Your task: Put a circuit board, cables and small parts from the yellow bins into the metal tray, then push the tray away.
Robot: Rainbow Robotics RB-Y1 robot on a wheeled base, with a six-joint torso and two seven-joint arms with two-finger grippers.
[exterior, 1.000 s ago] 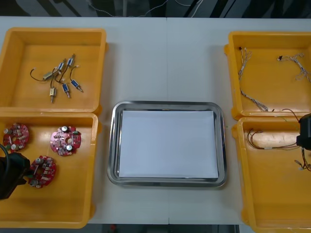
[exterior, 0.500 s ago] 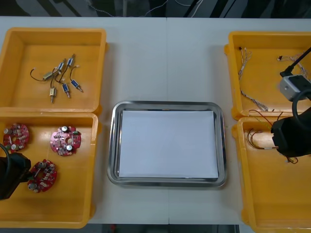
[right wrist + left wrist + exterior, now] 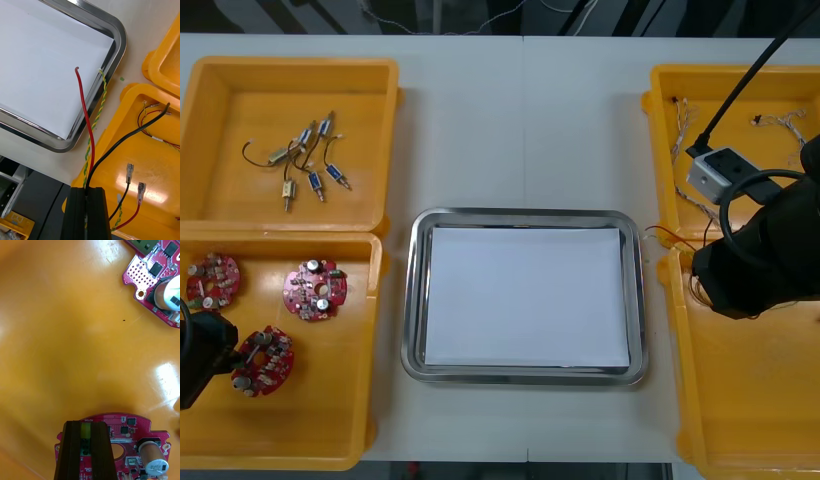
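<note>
My right gripper [image 3: 88,198] is shut on a bunch of cables: a red one [image 3: 85,112], a black one [image 3: 123,140] and a twisted yellow-green one [image 3: 98,112]. Their free ends hang to the right of the metal tray [image 3: 116,48]. In the front view the right gripper [image 3: 712,275] hovers at the left wall of the near right yellow bin [image 3: 740,420], beside the tray [image 3: 412,300], which is white inside. My left gripper [image 3: 228,358] is shut on a round red circuit board [image 3: 265,360] in the near left bin; its fingers [image 3: 97,450] pinch a part on the board [image 3: 127,435].
Two more circuit boards [image 3: 313,290] [image 3: 210,280] lie in the near left bin. Small metal parts [image 3: 305,160] sit in the far left bin, thin cables [image 3: 685,130] in the far right bin. More cables [image 3: 150,112] stay in the near right bin.
The right arm has moved left toward the tray with the cables in it. The left gripper's board has shifted slightly toward the near edge.
</note>
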